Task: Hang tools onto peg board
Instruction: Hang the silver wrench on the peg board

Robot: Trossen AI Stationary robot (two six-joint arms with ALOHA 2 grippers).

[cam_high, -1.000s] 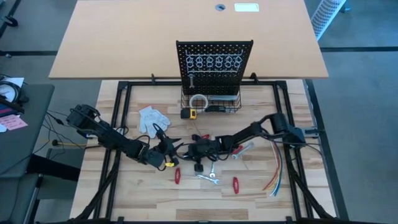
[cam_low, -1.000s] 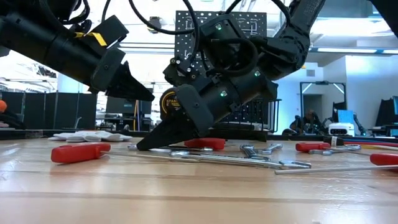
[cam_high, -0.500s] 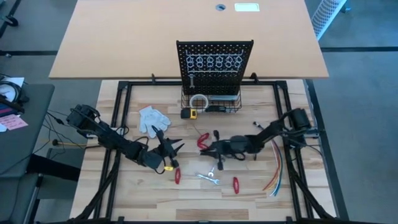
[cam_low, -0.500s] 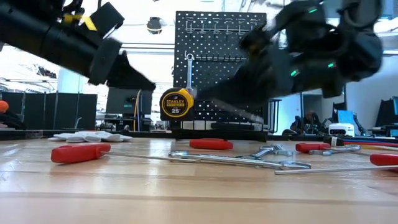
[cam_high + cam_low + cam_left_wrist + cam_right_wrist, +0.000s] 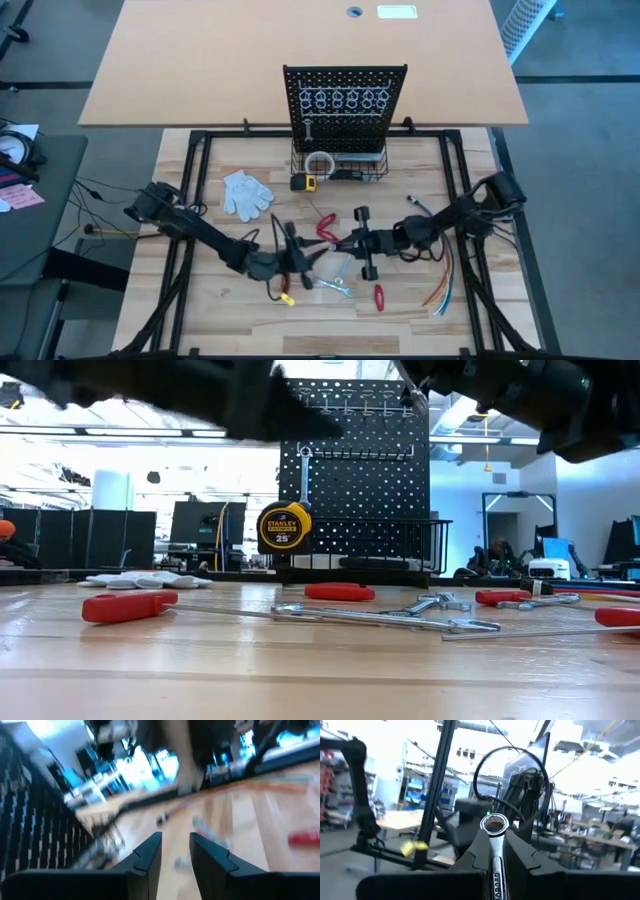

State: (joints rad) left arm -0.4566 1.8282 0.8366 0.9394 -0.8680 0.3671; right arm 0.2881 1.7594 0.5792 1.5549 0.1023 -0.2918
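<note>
Silver wrench [image 5: 494,850] clamped in right tool [image 5: 495,862], left tool [image 5: 175,857] slightly parted, empty, above table [image 5: 230,310].

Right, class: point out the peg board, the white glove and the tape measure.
peg board [image 5: 345,82]: high view, perforated panel top.
white glove [image 5: 243,192]: high view, palm.
tape measure [image 5: 283,526]: low view, yellow face.

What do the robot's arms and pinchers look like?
Both arms are dark, thin and jointed, with black cables looping along them. The left gripper has two flat, black, pointed fingers. The right gripper has matching black wedge fingers. A bit of yellow marking shows near the left arm's wrist.
</note>
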